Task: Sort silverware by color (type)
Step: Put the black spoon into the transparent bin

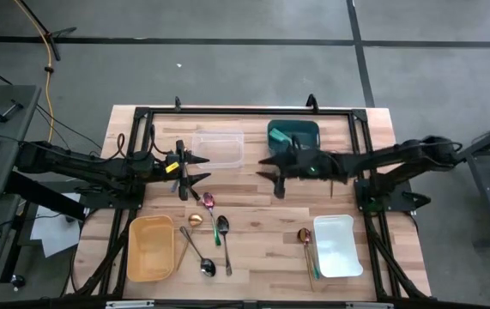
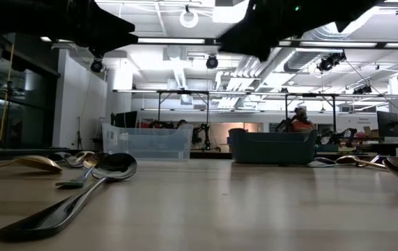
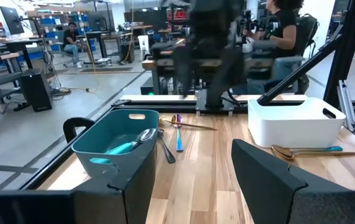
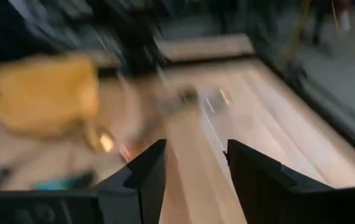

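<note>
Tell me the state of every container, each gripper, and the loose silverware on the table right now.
Teal bin: holds a teal-handled spoon.
Clear bin: looks empty.
Yellow bin: looks empty.
White bin: looks empty.
Left gripper: open, holding nothing.
Right gripper: open, holding nothing.
Loose silverware: lying flat on the table, unsorted.

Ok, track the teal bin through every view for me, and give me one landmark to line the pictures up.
High view: teal bin at the table's far edge, right of the clear bin.
Low view: right of centre, across the table.
Left wrist view: close, left of centre, a teal-handled spoon inside.
Right wrist view: not in it.
Landmark: the white bin, also in the left wrist view.
</note>
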Available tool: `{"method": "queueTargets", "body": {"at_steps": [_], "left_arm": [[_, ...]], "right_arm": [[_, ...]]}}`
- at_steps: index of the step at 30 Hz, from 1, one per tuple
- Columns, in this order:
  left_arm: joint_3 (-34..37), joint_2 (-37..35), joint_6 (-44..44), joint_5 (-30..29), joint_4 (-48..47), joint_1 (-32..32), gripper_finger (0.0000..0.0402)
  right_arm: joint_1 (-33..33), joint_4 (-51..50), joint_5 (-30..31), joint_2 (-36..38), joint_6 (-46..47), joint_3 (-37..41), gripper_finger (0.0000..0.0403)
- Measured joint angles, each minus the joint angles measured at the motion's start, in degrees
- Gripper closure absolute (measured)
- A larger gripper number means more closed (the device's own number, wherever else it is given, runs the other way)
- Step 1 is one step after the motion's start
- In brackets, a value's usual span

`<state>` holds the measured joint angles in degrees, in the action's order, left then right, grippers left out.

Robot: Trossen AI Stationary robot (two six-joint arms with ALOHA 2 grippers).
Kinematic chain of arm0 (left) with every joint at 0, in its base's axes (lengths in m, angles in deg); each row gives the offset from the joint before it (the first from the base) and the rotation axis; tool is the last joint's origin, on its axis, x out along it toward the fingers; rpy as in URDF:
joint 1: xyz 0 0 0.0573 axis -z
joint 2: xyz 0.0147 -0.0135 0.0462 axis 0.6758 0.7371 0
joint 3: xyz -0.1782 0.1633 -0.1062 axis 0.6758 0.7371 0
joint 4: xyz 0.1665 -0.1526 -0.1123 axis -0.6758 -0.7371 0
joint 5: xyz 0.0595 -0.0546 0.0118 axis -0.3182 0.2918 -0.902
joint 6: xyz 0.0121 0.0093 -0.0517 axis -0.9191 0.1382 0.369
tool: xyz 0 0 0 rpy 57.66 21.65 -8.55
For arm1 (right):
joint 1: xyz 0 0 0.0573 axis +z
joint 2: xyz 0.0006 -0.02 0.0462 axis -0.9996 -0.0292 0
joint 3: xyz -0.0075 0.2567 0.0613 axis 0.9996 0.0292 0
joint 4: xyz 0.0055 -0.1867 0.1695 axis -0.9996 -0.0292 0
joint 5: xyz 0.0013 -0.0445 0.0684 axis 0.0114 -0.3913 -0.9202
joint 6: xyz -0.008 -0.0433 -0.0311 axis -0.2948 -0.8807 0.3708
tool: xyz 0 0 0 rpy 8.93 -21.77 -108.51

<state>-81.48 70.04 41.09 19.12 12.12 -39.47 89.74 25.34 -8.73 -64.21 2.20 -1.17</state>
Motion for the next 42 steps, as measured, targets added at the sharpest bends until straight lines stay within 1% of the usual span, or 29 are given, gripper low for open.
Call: {"method": "queueTargets", "body": {"at_steps": [2,3,6,14,32,34,36,38,40,42], "left_arm": [[0.0,0.0,0.0,0.0,0.02,0.0,0.02],[0.0,0.0,0.0,0.0,0.0,0.0,0.0199],[0.0,0.0,0.01,0.0,0.01,0.0,0.02],[0.0,0.0,0.49,0.0,0.07,0.0,0.02],[0.0,0.0,0.52,0.0,0.02,0.0,0.0199],[0.0,0.0,1.56,0.01,-0.18,0.0,0.02],[0.0,0.0,5.7,1.64,-2.24,0.02,0.0199],[-0.09,0.32,7.1,6.82,-5.88,-0.06,0.02],[-1.96,1.04,6.74,12.49,-14.68,-0.04,0.02],[-5.31,2.05,6.62,15.51,-26.81,0.21,0.02]], "right_arm": [[1.94,9.47,-0.01,-0.6,-2.75,2.58,0.0238],[2.62,12.38,0.07,-0.6,-4.2,3.69,0.0238],[3.61,16.78,0.16,-0.58,-7.09,4.56,0.0237],[3.62,14.35,0.29,-0.61,-6.43,3.95,0.0237],[3.58,13.76,0.27,-0.6,-6.38,3.95,0.0237],[3.58,13.75,0.24,-0.6,-6.38,3.95,0.0237],[3.58,13.75,0.24,-0.6,-6.38,3.95,0.0237],[3.58,13.75,0.24,-0.6,-6.36,3.95,0.0237],[3.58,13.75,0.23,-0.6,-6.38,3.95,0.0237],[3.43,13.75,0.24,-0.6,-6.37,3.95,0.0237]]}}
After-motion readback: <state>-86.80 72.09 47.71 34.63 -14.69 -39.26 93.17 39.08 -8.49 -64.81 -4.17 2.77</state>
